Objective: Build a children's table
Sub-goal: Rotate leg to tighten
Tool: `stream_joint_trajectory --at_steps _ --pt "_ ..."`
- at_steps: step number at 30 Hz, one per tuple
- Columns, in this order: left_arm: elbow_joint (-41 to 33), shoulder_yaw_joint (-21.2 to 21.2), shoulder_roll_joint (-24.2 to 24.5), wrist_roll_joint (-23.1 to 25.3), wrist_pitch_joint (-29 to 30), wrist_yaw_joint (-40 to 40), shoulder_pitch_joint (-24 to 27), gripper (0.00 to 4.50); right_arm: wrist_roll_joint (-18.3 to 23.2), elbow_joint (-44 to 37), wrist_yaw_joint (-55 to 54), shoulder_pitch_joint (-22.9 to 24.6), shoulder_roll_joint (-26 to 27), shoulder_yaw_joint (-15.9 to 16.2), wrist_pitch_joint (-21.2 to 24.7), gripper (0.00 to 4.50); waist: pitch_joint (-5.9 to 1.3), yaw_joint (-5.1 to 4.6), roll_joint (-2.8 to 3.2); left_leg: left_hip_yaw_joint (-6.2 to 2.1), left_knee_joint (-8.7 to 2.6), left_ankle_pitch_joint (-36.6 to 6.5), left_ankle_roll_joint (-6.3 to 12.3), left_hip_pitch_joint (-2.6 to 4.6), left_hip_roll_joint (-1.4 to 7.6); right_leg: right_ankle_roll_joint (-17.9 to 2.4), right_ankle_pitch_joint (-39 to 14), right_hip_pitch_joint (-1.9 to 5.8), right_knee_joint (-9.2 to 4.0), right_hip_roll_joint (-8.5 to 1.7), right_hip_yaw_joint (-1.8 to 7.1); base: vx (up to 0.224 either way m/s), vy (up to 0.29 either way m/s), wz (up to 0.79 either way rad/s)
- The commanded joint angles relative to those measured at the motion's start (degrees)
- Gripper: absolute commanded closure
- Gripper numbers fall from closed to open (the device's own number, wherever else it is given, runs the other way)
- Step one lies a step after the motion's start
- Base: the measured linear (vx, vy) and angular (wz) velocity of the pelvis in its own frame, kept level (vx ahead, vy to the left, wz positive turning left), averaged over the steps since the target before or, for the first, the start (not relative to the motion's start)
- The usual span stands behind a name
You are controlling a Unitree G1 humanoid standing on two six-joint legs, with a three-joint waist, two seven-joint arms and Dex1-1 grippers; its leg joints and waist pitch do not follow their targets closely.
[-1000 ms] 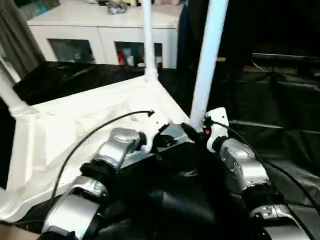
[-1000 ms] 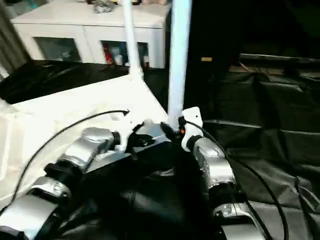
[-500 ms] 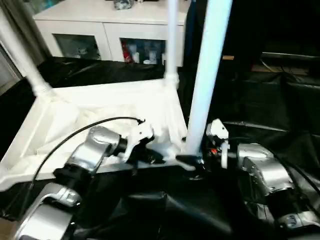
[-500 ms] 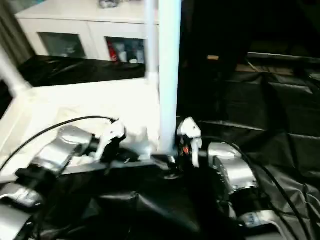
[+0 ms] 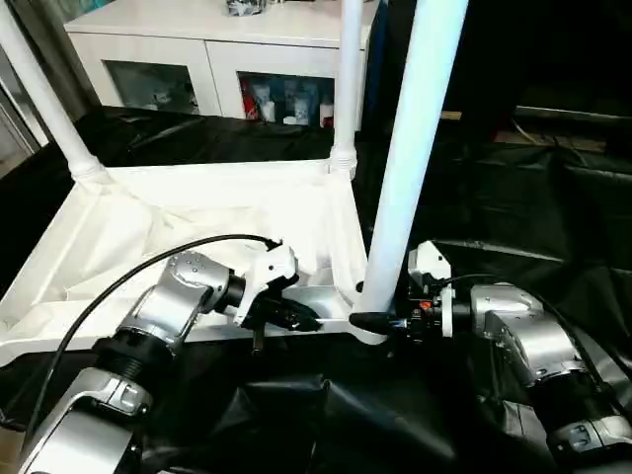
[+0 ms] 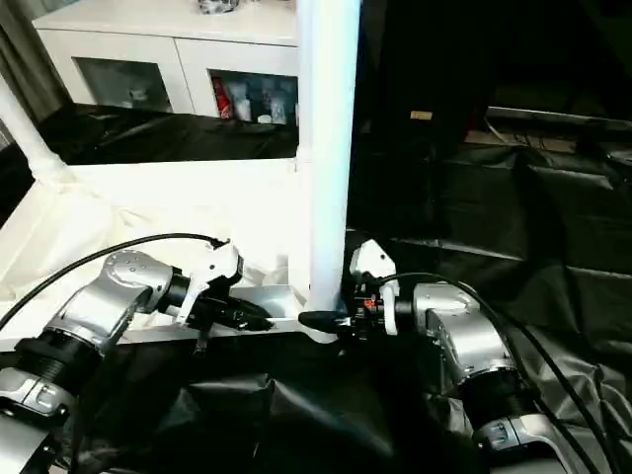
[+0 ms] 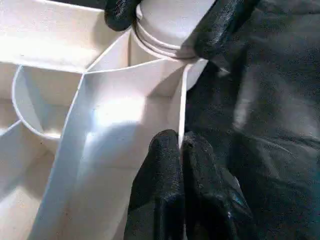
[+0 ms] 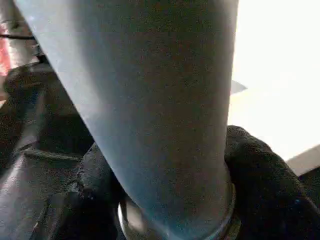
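Two silver forearms reach in low — left gripper (image 7: 181, 150) pinched on the upturned children's table (image 5: 178, 212) rim at centre frame, right gripper (image 8: 165, 200) straddling the near leg (image 5: 410, 148) base.

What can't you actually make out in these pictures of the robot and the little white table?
- Tops of the table legs: cut off by the head views' upper edge.
- Fourth leg: unseen.
- Items inside the cabinet: too small.
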Motion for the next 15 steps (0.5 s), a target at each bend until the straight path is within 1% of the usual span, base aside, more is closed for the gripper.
stream_joint_trajectory --at_steps 1,2,3,4,5,6,7,8,9,10,11,12,13,14,15 --pt "-0.1 3.6 -2.1 -0.7 -0.2 6.2 -1.8 4.50 -1.6 1.7 -6.6 0.9 3.2 -0.1 -1.0 1.88 -4.09 -0.02 -0.80 -1.70 -4.03 -11.9 2.45 1.50 3.61 -12.4 -14.7 2.37 -3.89 -4.49 3.14 0.000 0.000 0.00" --pt "0.8 4.1 -3.1 -0.4 -0.2 8.5 -2.3 4.50 -2.1 2.8 -10.2 0.7 4.3 -0.8 -1.0 1.89 -4.06 -0.17 -0.92 -1.70 -4.12 -12.3 2.17 1.49 3.58 -12.2 -15.2 2.41 -4.03 -4.48 3.15 0.000 0.000 0.00" --pt "2.4 4.8 -4.8 0.1 -0.3 12.4 -3.3 4.50 -3.0 4.7 -16.1 0.4 6.1 -2.1 -0.6 1.90 -3.97 -0.44 -0.81 -1.76 -4.22 -12.9 1.50 1.51 3.49 -11.9 -16.1 2.35 -4.17 -4.41 3.12 0.000 0.000 0.00" --pt "3.4 5.3 -5.9 0.3 -0.2 14.8 -3.9 4.50 -3.6 5.7 -19.4 0.4 7.2 -2.7 -1.0 1.90 -3.80 -0.78 -0.69 -1.81 -4.37 -14.3 0.61 1.62 3.38 -11.3 -17.9 2.28 -4.61 -4.45 3.13 0.000 0.000 0.00" --pt "4.6 5.7 -7.4 0.6 0.4 17.8 -4.7 4.50 -4.1 6.8 -23.7 0.3 8.8 -3.5 -1.4 1.90 -3.89 -0.75 -0.78 -1.88 -4.35 -15.0 0.16 1.83 3.34 -11.0 -18.9 2.32 -4.67 -4.50 3.06 0.000 0.000 0.00" --pt "6.8 6.2 -10.3 1.2 1.0 22.9 -6.0 4.50 -4.9 8.5 -32.0 0.0 11.9 -5.1 -1.9 1.90 -3.87 -0.87 -0.25 -2.06 -4.43 -15.7 -0.54 1.95 3.35 -10.6 -20.0 2.25 -4.68 -4.59 3.14 0.000 0.000 0.00" --pt "6.8 6.2 -10.3 1.2 1.0 22.9 -6.0 4.50 -4.9 8.5 -32.0 0.0 11.9 -5.1 -1.9 1.90 -3.68 -1.26 -0.45 -1.94 -4.56 -17.0 -0.98 1.97 3.24 -10.1 -20.7 2.08 -5.09 -4.37 3.15 0.000 0.000 0.00" --pt "7.9 6.3 -12.2 1.3 1.4 25.4 -6.6 4.50 -5.6 9.3 -36.4 -0.2 13.6 -5.5 -2.1 1.90 -3.82 -1.27 -0.62 -2.09 -4.55 -17.2 -1.11 2.00 3.19 -10.1 -20.7 2.32 -4.97 -4.43 3.09 0.000 0.000 0.00" --pt "8.7 6.4 -13.8 1.2 1.5 27.3 -7.1 4.50 -6.3 9.5 -38.8 -0.3 15.0 -5.3 -2.1 1.90 -3.83 -1.38 0.41 -2.08 -4.53 -17.1 -1.05 1.99 3.14 -10.2 -19.7 2.23 -4.92 -4.40 3.20 0.000 0.000 0.00" --pt "9.3 6.6 -15.5 1.0 1.7 28.9 -7.4 4.50 -6.7 9.4 -40.3 -0.3 16.3 -4.9 -2.4 1.90 -3.77 -1.72 -0.18 -1.91 -4.57 -17.6 -0.91 1.99 3.13 -10.2 -18.9 2.19 -5.19 -4.17 3.19 0.000 0.000 0.00" --pt "9.8 6.1 -18.1 0.8 1.7 30.3 -7.7 4.50 -7.6 8.9 -40.7 -0.3 18.3 -3.4 -3.8 1.90 -3.85 -1.59 0.30 -2.05 -4.52 -17.7 -1.01 2.08 3.07 -10.3 -18.6 2.28 -5.05 -4.28 3.15 0.000 0.000 0.00" --pt "9.8 5.9 -18.5 0.9 1.6 30.4 -7.7 4.50 -7.8 8.8 -40.4 -0.3 18.6 -3.0 -4.2 1.90 -3.86 -1.64 -0.18 -1.99 -4.53 -17.6 -0.39 2.01 3.04 -10.3 -18.1 2.42 -5.16 -4.26 3.12 0.000 0.000 0.00" --pt "9.8 5.6 -18.8 1.0 1.5 30.4 -7.8 4.50 -8.1 8.7 -40.2 -0.3 18.8 -2.6 -4.7 1.90 -3.98 -1.57 -0.02 -1.97 -4.48 -16.7 0.48 1.82 2.94 -10.1 -17.6 2.67 -5.10 -4.27 3.10 0.000 0.000 0.00" --pt "10.2 5.1 -19.5 1.6 0.7 30.1 -8.0 4.50 -7.3 8.4 -38.5 -0.3 19.7 -2.6 -5.2 1.55 -4.00 -1.53 0.00 -1.90 -4.40 -16.1 1.34 1.81 2.94 -10.1 -17.4 2.64 -5.13 -4.27 3.14 0.000 0.000 0.00" --pt "10.3 5.1 -19.5 1.6 0.7 30.1 -8.0 4.50 -7.1 8.4 -38.4 -0.3 19.7 -2.6 -5.2 1.55 -4.01 -1.52 0.05 -1.91 -4.39 -15.8 1.73 1.77 2.92 -10.0 -17.4 2.67 -5.15 -4.27 3.14 0.000 0.000 0.00"
